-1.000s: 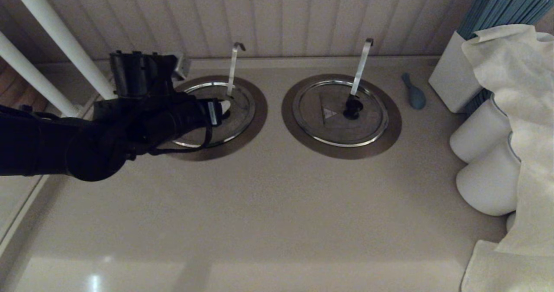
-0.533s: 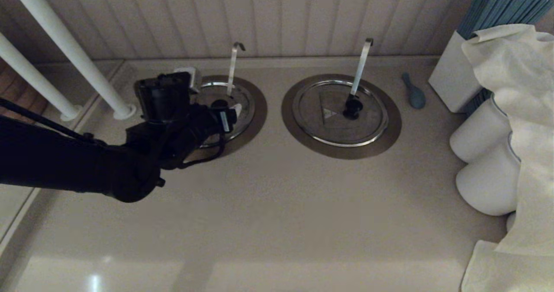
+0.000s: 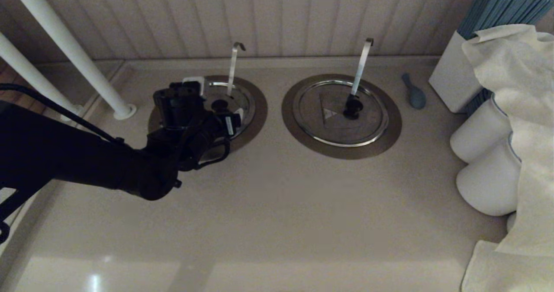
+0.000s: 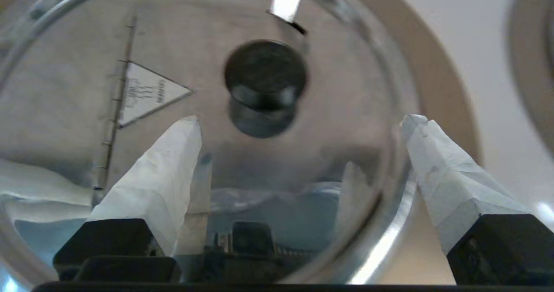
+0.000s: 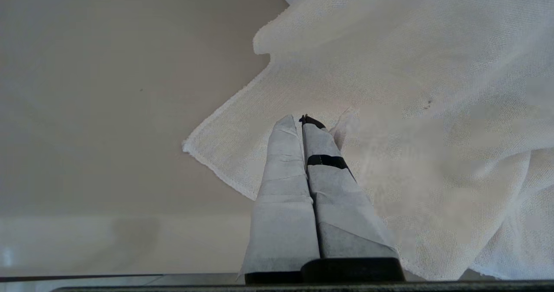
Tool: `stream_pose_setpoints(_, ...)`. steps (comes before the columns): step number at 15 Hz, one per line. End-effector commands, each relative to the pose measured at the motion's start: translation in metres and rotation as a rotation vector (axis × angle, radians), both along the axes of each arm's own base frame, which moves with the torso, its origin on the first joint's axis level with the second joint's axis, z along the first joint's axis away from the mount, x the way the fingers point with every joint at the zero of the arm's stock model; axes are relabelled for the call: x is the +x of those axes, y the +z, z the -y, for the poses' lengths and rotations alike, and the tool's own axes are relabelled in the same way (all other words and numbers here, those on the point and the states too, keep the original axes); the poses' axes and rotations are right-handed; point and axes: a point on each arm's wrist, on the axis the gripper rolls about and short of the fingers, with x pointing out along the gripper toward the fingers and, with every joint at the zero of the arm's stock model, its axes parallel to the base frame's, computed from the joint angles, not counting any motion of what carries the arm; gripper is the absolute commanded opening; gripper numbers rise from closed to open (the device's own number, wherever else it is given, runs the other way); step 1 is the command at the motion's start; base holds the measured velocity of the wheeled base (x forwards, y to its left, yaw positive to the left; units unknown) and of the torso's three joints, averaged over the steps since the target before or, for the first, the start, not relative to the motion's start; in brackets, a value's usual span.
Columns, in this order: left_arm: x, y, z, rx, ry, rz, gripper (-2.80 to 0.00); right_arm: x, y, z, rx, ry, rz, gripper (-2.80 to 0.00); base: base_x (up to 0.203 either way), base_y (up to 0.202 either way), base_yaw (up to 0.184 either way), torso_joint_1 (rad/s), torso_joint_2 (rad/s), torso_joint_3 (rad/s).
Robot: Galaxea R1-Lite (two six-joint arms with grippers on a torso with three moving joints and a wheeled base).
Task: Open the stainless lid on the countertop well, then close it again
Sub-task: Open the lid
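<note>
Our left gripper [image 4: 301, 121] hovers with fingers spread above the stainless lid [image 4: 207, 88], lined up to take its black knob [image 4: 264, 86]; the lid lies flat, covering the countertop well [image 3: 255, 110].

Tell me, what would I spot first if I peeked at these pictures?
Probably the big black arm reaching in from the robot's left, its left gripper open above the stainless lid and its black knob. Next, the twin lid to its right with a tall shiny handle, both near the back wall. On the far right, white cloth drapes over white jars.
</note>
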Motion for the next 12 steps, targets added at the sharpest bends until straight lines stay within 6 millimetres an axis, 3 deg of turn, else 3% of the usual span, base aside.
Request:
stream_pose_setpoints(1,0.008,-0.005,0.000,-0.002,0.021,-0.002,0.00,0.000,0.000,0.000,-0.001,0.000,0.000,-2.80,0.000,0.000,0.000,0.000,0.00,0.000)
stream_pose_setpoints(12,0.038,-0.015,0.003,-0.079,0.067,0.017,0.00,0.000,0.000,0.000,-0.001,0.000,0.000,-2.80,0.000,0.000,0.000,0.000,0.00,0.000)
